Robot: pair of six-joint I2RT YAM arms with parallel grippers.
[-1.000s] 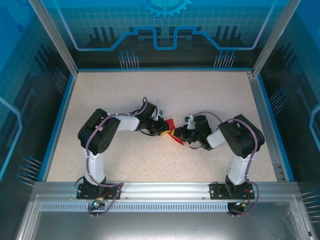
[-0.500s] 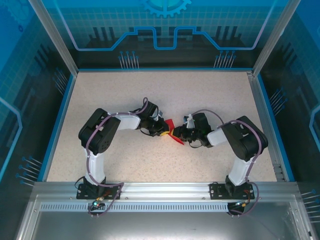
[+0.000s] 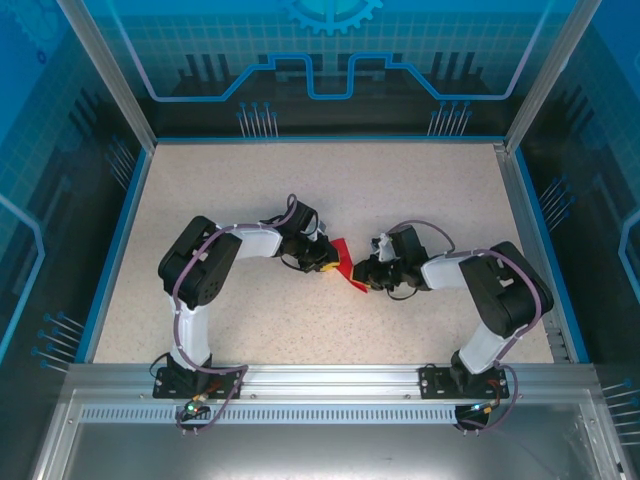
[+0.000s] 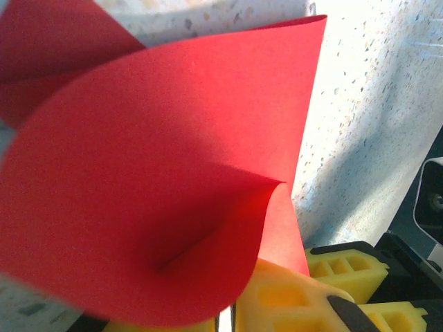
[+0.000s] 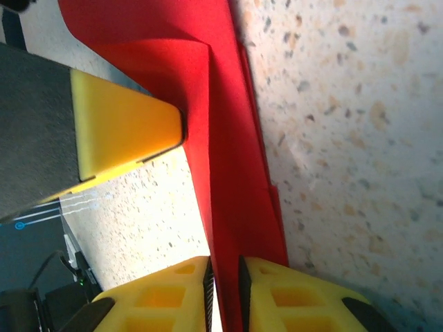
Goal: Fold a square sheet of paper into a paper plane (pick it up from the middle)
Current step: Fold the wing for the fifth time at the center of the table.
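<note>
The red sheet of paper [image 3: 343,259] is above the table's middle between both grippers, bent and partly folded. My left gripper [image 3: 329,262] is slightly open at its left part; in the left wrist view the sheet [image 4: 159,173] curls up in a big loop over the yellow fingers [image 4: 291,304], and my left gripper [image 4: 232,321] shows a small gap. My right gripper [image 3: 362,276] is slightly open around the narrow creased end of the sheet [image 5: 228,173], which runs straight down between the pads of my right gripper [image 5: 225,294]. A left finger [image 5: 124,131] presses against the fold.
Speckled beige tabletop [image 3: 330,190] with a blue rim and glass walls around it. The right arm's elbow [image 3: 520,285] stands out near the right edge. Both arm bases sit on the metal rail [image 3: 330,380] in front.
The right arm's elbow has swung outward to the right and its wrist has turned a little. The red sheet and the left gripper have hardly moved.
</note>
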